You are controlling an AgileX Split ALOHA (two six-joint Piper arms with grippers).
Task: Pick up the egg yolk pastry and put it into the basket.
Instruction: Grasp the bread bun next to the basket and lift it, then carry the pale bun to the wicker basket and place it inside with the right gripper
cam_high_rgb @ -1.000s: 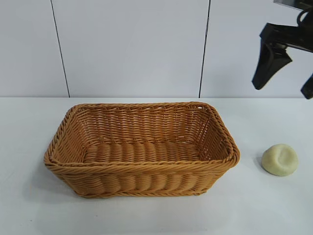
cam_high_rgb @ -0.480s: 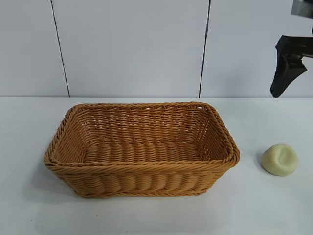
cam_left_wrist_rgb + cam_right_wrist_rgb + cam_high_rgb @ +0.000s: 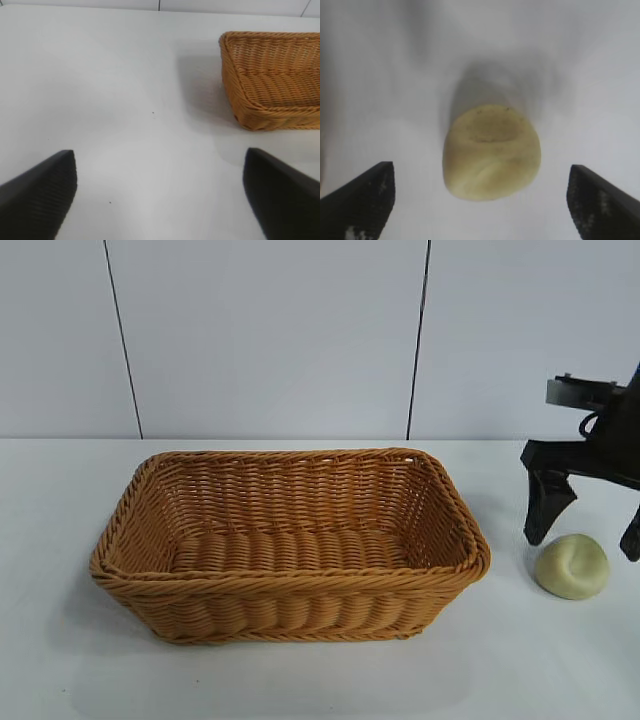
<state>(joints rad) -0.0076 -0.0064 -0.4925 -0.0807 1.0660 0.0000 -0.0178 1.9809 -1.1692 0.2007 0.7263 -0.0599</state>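
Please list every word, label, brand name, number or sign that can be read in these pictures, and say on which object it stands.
None: no view shows any readable text.
The basket is plain wicker without a tag.
The egg yolk pastry carries no print, only a dent on top.
The right gripper and the left gripper show bare black fingers without marking.
The table and the wall panels are blank.

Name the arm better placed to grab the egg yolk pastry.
Right. The right gripper hangs open directly over the egg yolk pastry; the left gripper sits on the basket's far side.
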